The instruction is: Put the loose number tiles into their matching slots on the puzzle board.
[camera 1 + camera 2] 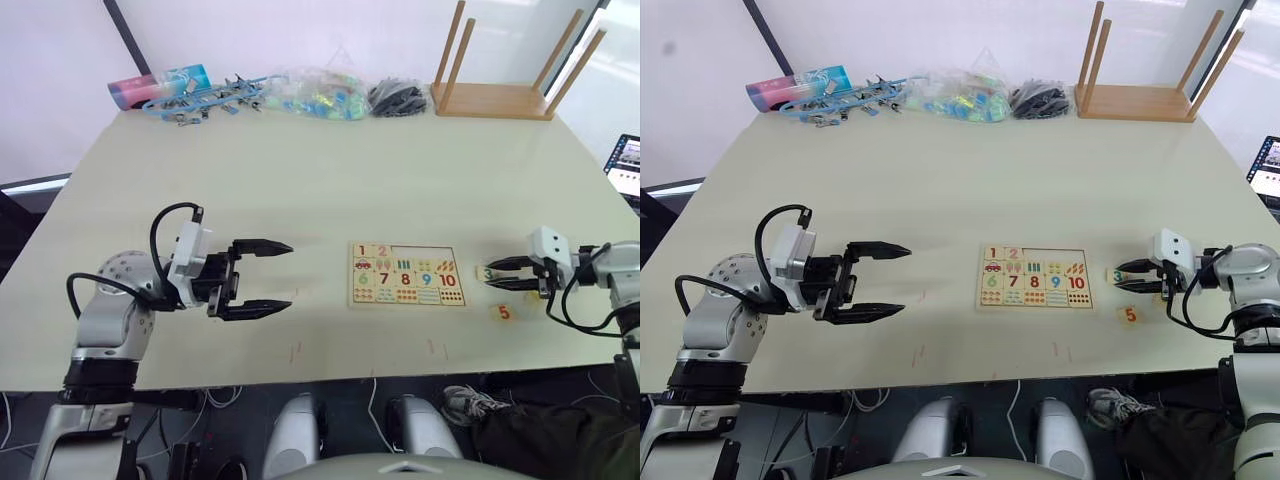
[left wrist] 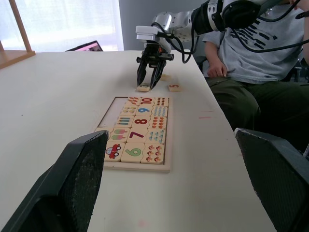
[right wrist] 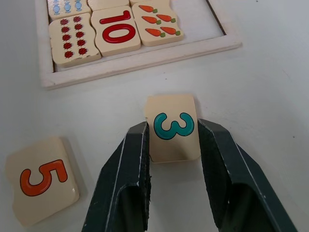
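Gripping the 3 tile [image 3: 172, 128] on the table [image 1: 300, 180], your right gripper [image 3: 172, 145] sits beside the puzzle board [image 1: 407, 274]. A 5 tile [image 3: 41, 180] lies nearby. Your left gripper [image 1: 272, 277] hangs wide open, empty.

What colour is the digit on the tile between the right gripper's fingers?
Teal, a 3 on the tile; the right wrist view shows it best.

Pale table [image 1: 300, 200], upturned wooden stool [image 1: 500, 95] at far edge, white wall behind, bright window right

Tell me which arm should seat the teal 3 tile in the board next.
Right. The right hand already straddles the pale wooden teal 3 tile, beside the light wooden puzzle board. The left hand hangs open, well away across the table.
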Robot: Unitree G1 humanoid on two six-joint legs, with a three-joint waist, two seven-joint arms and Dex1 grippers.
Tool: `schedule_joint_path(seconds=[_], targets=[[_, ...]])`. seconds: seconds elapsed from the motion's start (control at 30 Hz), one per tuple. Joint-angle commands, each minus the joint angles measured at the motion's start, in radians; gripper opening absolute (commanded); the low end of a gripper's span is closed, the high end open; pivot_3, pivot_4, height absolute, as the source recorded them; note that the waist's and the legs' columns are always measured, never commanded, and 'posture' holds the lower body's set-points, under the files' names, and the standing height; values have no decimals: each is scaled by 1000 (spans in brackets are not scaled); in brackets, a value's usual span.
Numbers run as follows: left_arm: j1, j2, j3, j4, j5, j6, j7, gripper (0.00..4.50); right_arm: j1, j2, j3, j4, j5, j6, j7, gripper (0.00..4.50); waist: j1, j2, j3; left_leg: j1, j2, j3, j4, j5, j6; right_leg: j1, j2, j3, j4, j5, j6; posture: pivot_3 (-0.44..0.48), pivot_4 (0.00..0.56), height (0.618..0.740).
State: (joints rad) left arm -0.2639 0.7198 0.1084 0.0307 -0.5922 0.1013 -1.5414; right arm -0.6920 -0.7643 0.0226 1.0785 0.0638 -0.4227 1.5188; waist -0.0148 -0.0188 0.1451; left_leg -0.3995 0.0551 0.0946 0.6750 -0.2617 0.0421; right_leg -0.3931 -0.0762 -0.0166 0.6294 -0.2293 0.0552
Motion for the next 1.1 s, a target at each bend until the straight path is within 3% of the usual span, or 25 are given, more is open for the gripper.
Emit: schedule_joint_path(seconds=[0.03,0.43,1.1], targets=[[-3,3,25,-6,-17,-15,-8,4500,-23,-22,-17,-70,11,46,-21,908,0,1,0,0,0,1,0,0,0,0,0,1,0,0,0,0,150,738],[12,-17,63,10,-32,-14,47,4500,-74,-34,74,-415,-75,376,-112,908,2,3,2,0,1,3,-4,-2,3,-4,0,3,-1,0,0,0,150,738],[148,-18,133,-173,-64,48,216,4500,-235,129,358,-769,-211,894,-149,908,-2,3,2,-1,1,3,-5,-2,3,-7,0,3,-1,0,0,0,150,738]])
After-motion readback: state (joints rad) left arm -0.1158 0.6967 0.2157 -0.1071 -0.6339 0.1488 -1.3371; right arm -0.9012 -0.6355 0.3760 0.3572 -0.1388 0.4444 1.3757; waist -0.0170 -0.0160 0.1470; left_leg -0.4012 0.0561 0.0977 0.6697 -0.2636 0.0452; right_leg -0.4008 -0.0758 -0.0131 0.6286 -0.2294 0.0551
